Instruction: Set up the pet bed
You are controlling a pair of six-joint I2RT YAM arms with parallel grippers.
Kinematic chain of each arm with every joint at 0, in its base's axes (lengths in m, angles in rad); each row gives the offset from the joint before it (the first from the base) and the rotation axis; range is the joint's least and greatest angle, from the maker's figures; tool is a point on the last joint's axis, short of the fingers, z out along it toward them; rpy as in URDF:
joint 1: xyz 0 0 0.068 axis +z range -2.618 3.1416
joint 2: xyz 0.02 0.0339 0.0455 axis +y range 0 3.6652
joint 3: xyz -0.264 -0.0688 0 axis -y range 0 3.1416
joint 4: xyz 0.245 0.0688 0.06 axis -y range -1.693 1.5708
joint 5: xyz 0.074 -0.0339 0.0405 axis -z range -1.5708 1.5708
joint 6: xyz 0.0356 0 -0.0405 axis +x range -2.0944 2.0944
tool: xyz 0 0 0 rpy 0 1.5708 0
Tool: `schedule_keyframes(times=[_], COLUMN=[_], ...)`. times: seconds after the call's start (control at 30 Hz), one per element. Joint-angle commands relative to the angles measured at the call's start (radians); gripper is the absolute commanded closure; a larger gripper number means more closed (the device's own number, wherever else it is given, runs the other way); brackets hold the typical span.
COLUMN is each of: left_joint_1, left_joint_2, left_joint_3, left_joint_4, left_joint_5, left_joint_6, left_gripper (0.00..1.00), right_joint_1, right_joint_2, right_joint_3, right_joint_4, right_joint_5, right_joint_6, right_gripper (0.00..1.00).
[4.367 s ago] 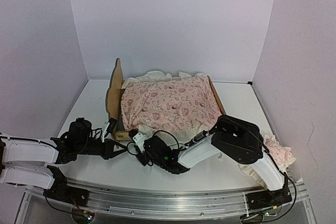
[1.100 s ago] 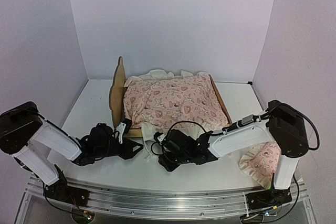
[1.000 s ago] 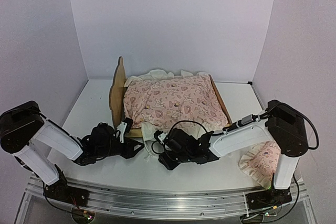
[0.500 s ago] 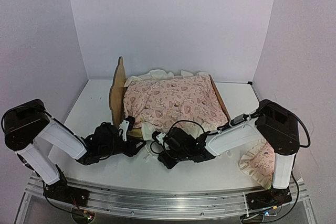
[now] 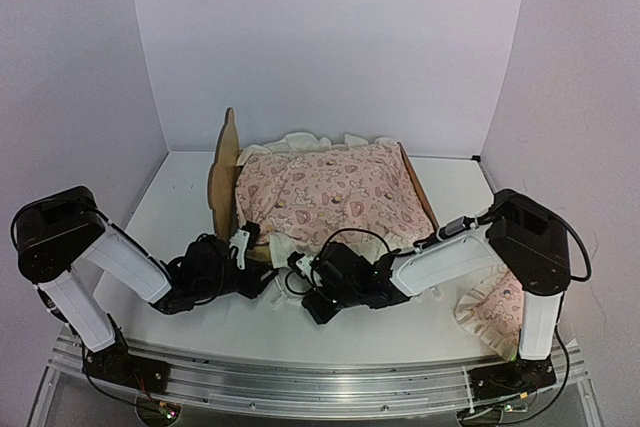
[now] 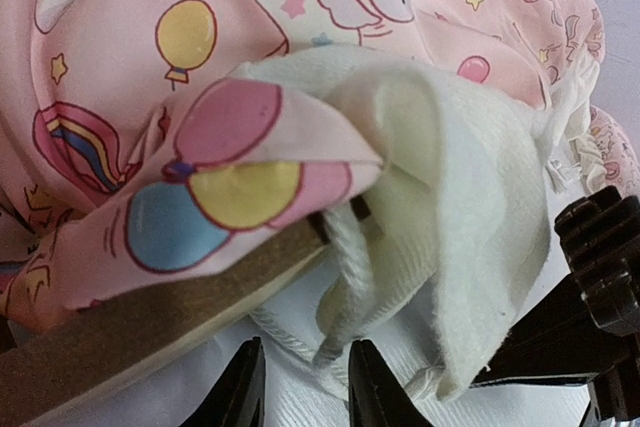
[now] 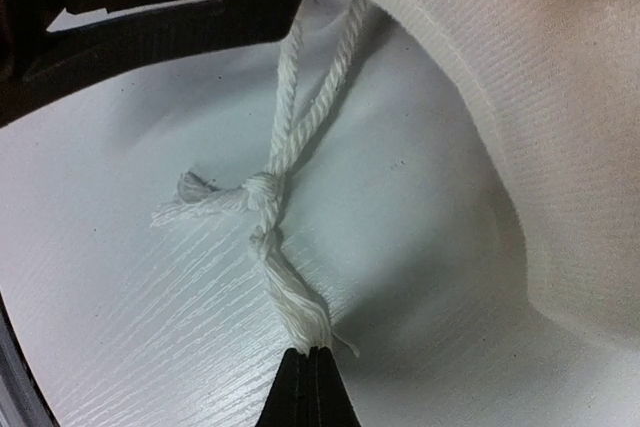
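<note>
The pet bed (image 5: 222, 179) has a plywood headboard at the left and stands mid-table under the pink printed cover (image 5: 330, 192). Both grippers are low at its front left corner. In the left wrist view the plywood rail (image 6: 150, 312) sits under the cover's pink corner (image 6: 230, 147) and its cream lining (image 6: 480, 197). My left gripper (image 6: 302, 372) is open, with a loop of the cover's white cord (image 6: 345, 277) hanging between the jaws. My right gripper (image 7: 310, 382) is shut on the frayed end of the knotted cord (image 7: 265, 192), which lies on the table.
The small pink ruffled pillow (image 5: 500, 307) lies at the front right, beside the right arm's base. The right gripper's black body (image 6: 590, 277) is close on the right of the left gripper, and the left gripper's body (image 7: 150, 7) fills the right wrist view's top left. Walls enclose the table.
Over the last second the left gripper has crept a little right toward the bed's front left corner. The right gripper has stayed nearly still on the cord.
</note>
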Motion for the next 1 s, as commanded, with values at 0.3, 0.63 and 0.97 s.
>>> schedule_keyframes(times=[0.3, 0.63, 0.97], left_joint_1=[-0.004, -0.002, 0.008], left_joint_2=[0.024, -0.116, -0.248], left_joint_3=[0.046, 0.057, 0.052], left_joint_4=[0.035, -0.137, -0.371], left_joint_5=[-0.029, 0.028, 0.104], left_joint_6=[0.036, 0.055, 0.056], left_gripper=[1.00, 1.00, 1.00], right_joint_1=[0.003, -0.009, -0.010], right_joint_2=[-0.064, -0.094, -0.023], right_joint_3=[0.039, 0.051, 0.249], right_joint_4=[-0.002, -0.004, -0.064], right_joint_5=[-0.007, 0.001, -0.002], right_joint_6=[-0.008, -0.039, -0.111], right_gripper=[1.00, 1.00, 1.00])
